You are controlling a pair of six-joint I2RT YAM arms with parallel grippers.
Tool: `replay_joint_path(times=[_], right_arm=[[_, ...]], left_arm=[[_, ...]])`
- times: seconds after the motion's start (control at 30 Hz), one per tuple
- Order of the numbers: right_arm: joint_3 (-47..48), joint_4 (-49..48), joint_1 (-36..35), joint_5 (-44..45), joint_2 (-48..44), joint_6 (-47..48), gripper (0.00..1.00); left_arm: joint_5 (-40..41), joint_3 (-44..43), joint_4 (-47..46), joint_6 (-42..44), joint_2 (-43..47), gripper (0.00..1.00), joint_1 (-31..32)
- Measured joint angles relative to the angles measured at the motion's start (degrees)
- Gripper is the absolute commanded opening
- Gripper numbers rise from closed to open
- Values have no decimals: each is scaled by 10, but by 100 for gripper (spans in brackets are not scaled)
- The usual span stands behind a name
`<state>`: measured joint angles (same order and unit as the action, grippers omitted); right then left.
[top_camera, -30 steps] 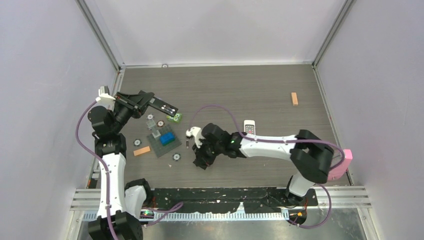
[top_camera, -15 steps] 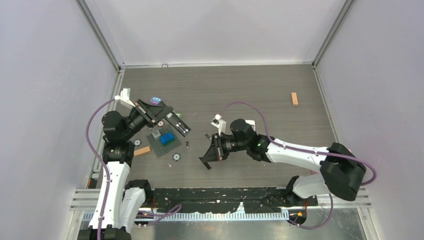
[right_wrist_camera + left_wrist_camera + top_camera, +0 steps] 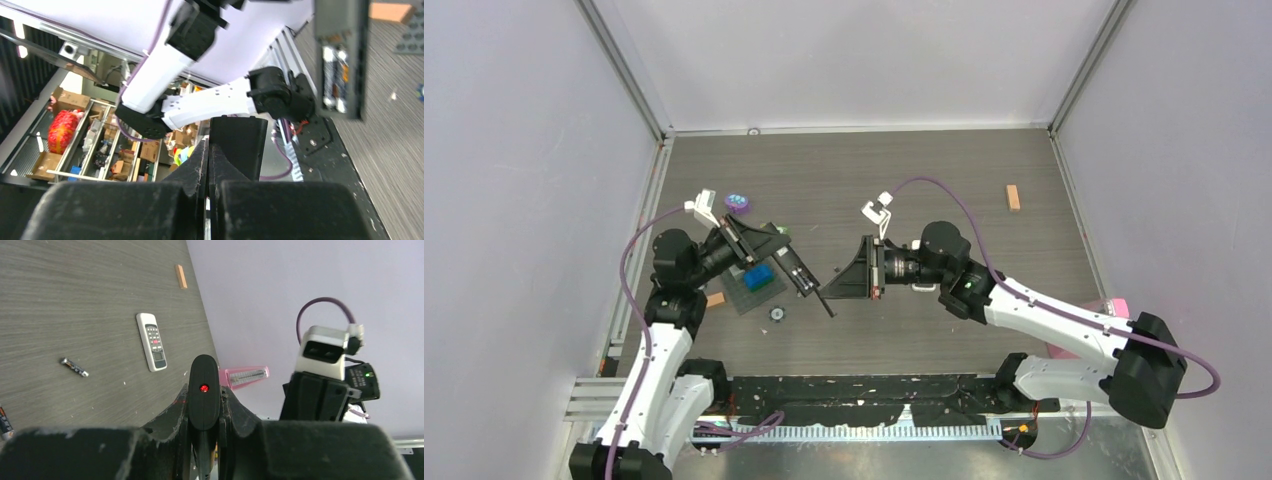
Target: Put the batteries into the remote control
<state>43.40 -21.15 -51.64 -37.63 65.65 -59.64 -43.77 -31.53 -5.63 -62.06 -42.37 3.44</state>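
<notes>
black remote (image 3: 203,390), held clear of the table between the fingers of the left gripper (image 3: 204,415), which was clamped tight on its body. a red dot showed on its upper end. in the right wrist view its back faced the camera with the battery bay uncovered and cells (image 3: 331,75) seated inside, silvery ends showing; their count could not be told.

one loose battery (image 3: 74,367) lay on the table (image 3: 75,300), near the white remote (image 3: 152,341) but apart from it. a second battery (image 3: 4,421) was cut off by the left edge of the left wrist view.

right gripper (image 3: 209,150), raised off the table and pointed toward the black remote, its tips close to the remote's free end without visible contact, its jaws fully together. a flat dark piece stood just past its fingers; whether it was pinched could not be told.

farther out: a grey baseplate (image 3: 746,290) carrying a blue brick (image 3: 760,277) below the left arm, a purple disc (image 3: 737,203) behind it, and a wooden block (image 3: 1013,197) near the far right side of the table.
</notes>
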Motion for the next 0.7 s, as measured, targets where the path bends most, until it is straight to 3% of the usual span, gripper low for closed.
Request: replay_joint_path(times=[0.2, 0.33, 0.7], right_arm=[[39, -54, 4, 4, 35, -44, 5], [36, -74, 18, 9, 52, -63, 5], [-64, -158, 40, 18, 93, -132, 5]], left_arm=[[7, 21, -6, -15, 0, 0, 8], [36, 12, 48, 26, 16, 0, 8], [38, -2, 90, 81, 27, 0, 8]])
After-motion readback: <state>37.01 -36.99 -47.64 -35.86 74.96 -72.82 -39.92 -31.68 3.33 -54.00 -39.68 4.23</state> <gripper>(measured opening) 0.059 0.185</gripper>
